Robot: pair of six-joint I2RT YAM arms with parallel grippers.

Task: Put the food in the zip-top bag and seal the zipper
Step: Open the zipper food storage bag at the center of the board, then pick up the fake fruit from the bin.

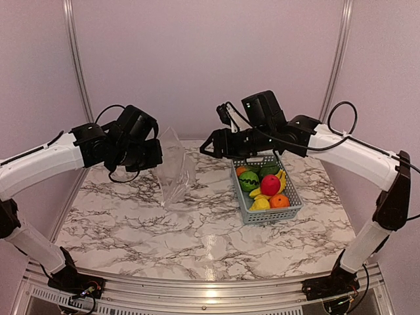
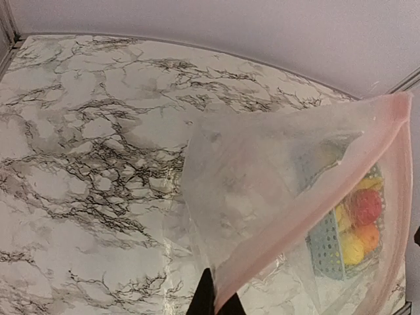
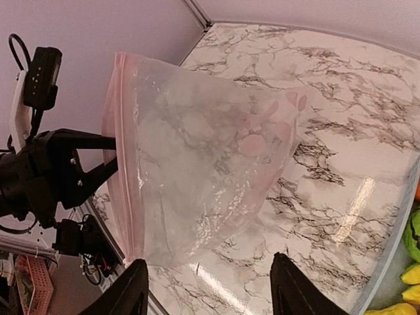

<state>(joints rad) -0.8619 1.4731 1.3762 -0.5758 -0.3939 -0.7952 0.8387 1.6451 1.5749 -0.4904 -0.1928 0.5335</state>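
Observation:
The zip-top bag (image 1: 174, 169) hangs upright over the table's middle left, empty as far as I can see. My left gripper (image 1: 156, 156) is shut on its mouth edge; in the left wrist view the fingertips (image 2: 209, 303) pinch the pinkish zipper (image 2: 308, 203). My right gripper (image 1: 207, 146) is open and empty, just right of the bag and apart from it. In the right wrist view the bag (image 3: 197, 151) hangs ahead of that gripper (image 3: 210, 289). The food (image 1: 266, 185) lies in a grey-blue basket (image 1: 244, 209): red apple, orange, banana, lemon, melon.
The basket stands on the marble table (image 1: 131, 223) at the right, under the right arm. Seen through the bag in the left wrist view, the basket (image 2: 323, 244) holds the fruits (image 2: 364, 209). Back wall and metal frame posts (image 1: 75, 59) close the far side.

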